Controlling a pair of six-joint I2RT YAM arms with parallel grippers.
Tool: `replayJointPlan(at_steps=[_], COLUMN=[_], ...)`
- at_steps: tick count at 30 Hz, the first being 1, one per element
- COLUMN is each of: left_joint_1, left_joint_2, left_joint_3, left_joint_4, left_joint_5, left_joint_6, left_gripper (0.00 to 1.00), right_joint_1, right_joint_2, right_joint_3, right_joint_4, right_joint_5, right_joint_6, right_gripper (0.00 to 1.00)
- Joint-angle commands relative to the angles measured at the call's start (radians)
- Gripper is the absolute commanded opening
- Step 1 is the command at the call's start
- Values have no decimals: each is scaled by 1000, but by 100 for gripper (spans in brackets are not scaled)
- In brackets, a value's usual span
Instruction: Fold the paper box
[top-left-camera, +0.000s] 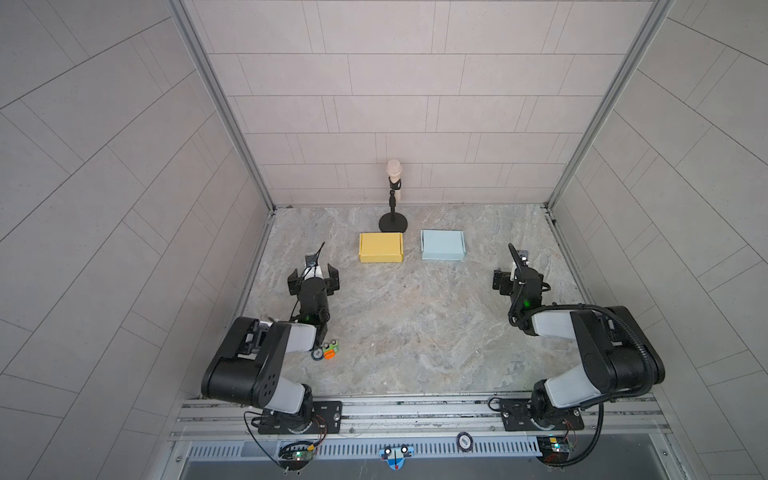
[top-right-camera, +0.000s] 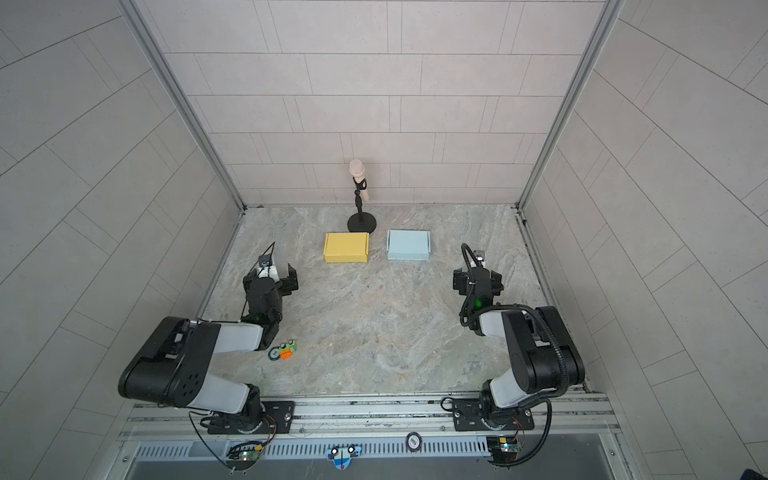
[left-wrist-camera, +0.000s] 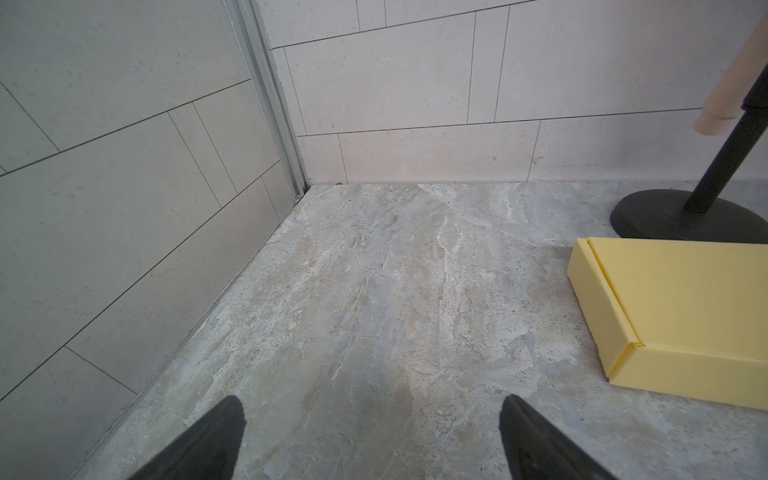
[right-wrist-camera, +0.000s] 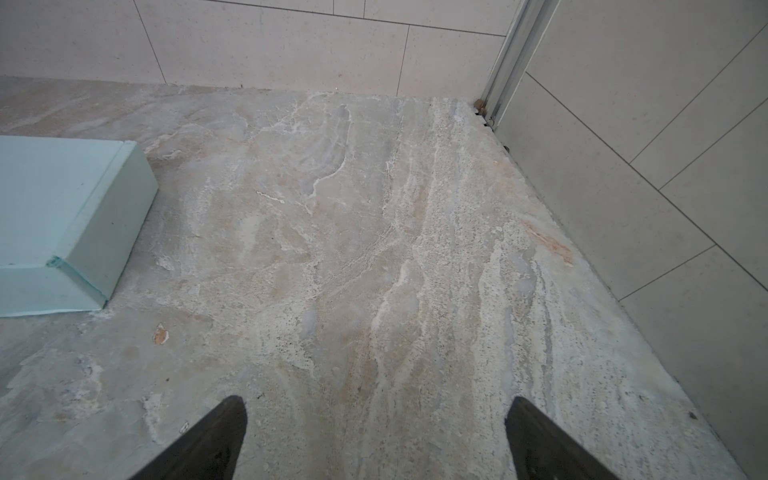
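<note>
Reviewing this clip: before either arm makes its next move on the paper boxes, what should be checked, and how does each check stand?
1. The left gripper is open with nothing between its jaws: ok.
2. The right gripper is open with nothing between its jaws: ok.
3. The yellow box lies flat on the table, apart from both grippers: ok.
4. The light blue box sits apart from the yellow box: ok.
5. Gap between the microphone stand and the yellow box: cannot tell; they are very close.
6. A box left to fold: not ok; both look already closed.
</note>
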Motion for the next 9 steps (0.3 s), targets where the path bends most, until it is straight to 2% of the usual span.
replayJointPlan(at_steps=[1,9], left_joint_1=[4,28], left_joint_2=[1,-1], left_joint_3=[22,34], left_joint_4=[-4,-31], left_joint_5=[6,-22], left_joint_6=[-11,-51], left_gripper=[100,100], right_joint_1=[4,3], right_joint_2=[2,2], right_joint_3=[15,16], right_joint_4=[-9,-8], right_joint_5=[14,13], right_joint_6=[-19,-18], right_gripper=[100,99])
